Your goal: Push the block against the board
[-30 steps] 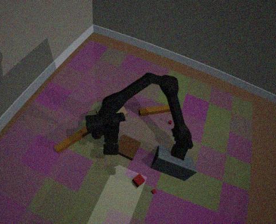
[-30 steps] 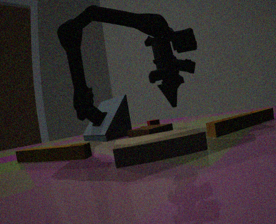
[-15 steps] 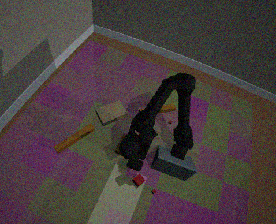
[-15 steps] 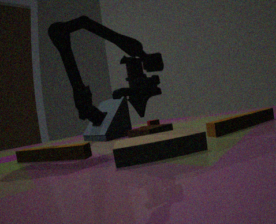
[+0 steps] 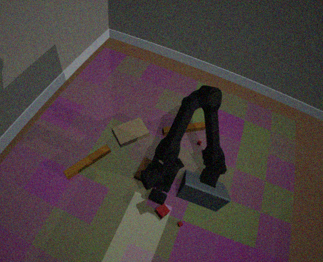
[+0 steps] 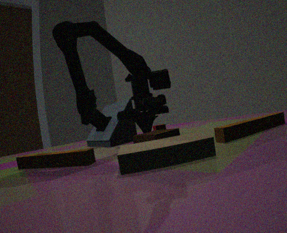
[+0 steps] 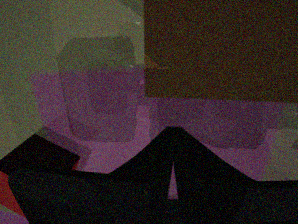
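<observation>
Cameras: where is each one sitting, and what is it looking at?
Top: high up, looking down at the arm, boards and red block.
Exterior: low by the floor, facing the whole arm across the tan block.
Wrist: on the arm, looking down past the shut tool.
Top and wrist views both show the brown square block.
</observation>
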Tool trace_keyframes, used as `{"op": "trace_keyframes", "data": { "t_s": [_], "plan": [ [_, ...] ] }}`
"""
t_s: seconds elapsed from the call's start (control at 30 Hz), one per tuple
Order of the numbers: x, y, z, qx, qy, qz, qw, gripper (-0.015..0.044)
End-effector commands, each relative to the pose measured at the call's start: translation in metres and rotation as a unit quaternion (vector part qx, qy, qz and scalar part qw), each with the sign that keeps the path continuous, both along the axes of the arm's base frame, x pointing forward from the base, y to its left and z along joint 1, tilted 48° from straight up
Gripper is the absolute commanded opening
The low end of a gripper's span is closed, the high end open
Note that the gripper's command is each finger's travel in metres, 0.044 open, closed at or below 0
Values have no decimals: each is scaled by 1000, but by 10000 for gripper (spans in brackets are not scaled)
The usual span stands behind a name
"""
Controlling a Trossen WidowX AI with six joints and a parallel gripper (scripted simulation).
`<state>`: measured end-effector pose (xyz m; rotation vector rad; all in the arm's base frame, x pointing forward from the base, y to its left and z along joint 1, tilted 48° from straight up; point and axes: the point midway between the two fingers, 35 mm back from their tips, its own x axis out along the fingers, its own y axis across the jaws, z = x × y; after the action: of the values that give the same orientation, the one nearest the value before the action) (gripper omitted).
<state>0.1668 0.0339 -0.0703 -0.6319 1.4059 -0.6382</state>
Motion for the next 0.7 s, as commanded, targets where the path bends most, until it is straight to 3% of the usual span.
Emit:
{"op": "trace_keyframes", "data": {
  "t_s": [0.0, 0.67],
  "plan": [
    [2, -2, -2, -1, -2, 5, 1000, 0],
    [30, 2, -1, 1, -2, 6, 1000, 0]
  ]
}}
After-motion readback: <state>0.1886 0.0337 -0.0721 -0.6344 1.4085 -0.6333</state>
